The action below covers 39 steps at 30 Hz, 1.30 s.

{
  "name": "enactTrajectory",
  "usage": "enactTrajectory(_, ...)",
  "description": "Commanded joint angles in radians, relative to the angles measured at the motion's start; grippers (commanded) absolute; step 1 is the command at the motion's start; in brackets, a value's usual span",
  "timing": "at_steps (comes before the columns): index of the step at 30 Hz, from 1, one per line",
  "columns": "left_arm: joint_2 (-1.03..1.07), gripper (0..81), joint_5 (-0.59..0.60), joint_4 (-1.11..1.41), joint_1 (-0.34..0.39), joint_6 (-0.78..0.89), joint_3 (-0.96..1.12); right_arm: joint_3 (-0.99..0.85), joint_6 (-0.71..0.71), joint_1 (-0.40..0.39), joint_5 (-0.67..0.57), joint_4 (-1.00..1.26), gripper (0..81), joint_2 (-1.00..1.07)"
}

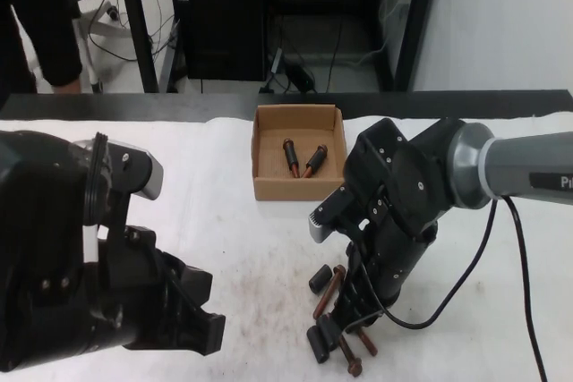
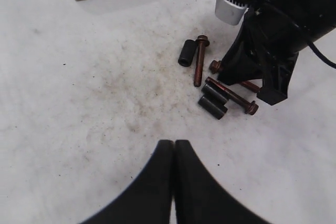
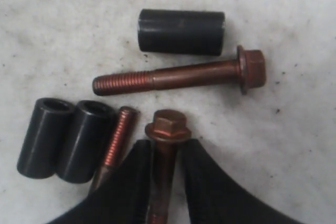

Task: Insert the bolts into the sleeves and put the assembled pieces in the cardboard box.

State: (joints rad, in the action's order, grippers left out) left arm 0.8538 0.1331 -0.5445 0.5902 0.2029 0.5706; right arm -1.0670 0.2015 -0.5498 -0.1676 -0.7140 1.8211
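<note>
The cardboard box (image 1: pixel 298 188) stands at mid-bench and holds two assembled pieces (image 1: pixel 291 157) (image 1: pixel 313 161). In front of it lies a small pile: three black sleeves (image 3: pixel 181 31) (image 3: pixel 44 137) (image 3: pixel 84 140) and three copper-coloured bolts. One bolt (image 3: pixel 178 75) lies free beside the single sleeve. Another bolt (image 3: pixel 116 140) is partly hidden under a finger. My right gripper (image 3: pixel 164 148) is down on the pile, shut on the shank of the third bolt (image 3: pixel 165 127), which still rests on the bench. My left gripper (image 2: pixel 174 148) is shut on nothing, hovering short of the pile (image 2: pixel 212 82).
The white bench cover (image 1: pixel 233 248) is stained around the pile. My left arm (image 1: pixel 89 266) bulks at the near left of the bench. A cable (image 1: pixel 466 275) trails from the right arm. The bench's far edge (image 1: pixel 179 105) runs behind the box.
</note>
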Motion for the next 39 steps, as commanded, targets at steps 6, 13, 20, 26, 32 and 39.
enactTrajectory(6, -0.008, 0.3, -0.016, 0.011, 0.005, -0.002, -0.002, 0.002, 0.0, 0.001, 0.043, 0.043, 1.3, 0.012)
enactTrajectory(13, -0.008, 0.3, 0.054, 0.011, 0.005, -0.002, -0.002, -0.014, -0.067, 0.001, 0.025, 0.035, 0.9, -0.026)
enactTrajectory(20, 0.0, 0.3, 0.286, 0.014, 0.009, -0.002, -0.002, -0.025, -0.165, 0.046, -0.097, 0.046, 0.9, -0.249)
enactTrajectory(26, 0.16, 0.3, 0.368, 0.137, 0.009, -0.002, 0.03, -0.019, -0.165, 0.123, -0.101, -0.011, 0.9, -0.447)
enactTrajectory(32, 0.477, 0.3, 0.384, 0.11, 0.009, -0.117, 0.227, 0.015, -0.165, 0.219, -0.101, -0.032, 0.9, -0.606)
enactTrajectory(39, 0.857, 0.3, 0.358, -0.034, 0.019, -0.228, 0.619, 0.074, -0.165, 0.371, -0.195, -0.076, 0.9, -0.696)
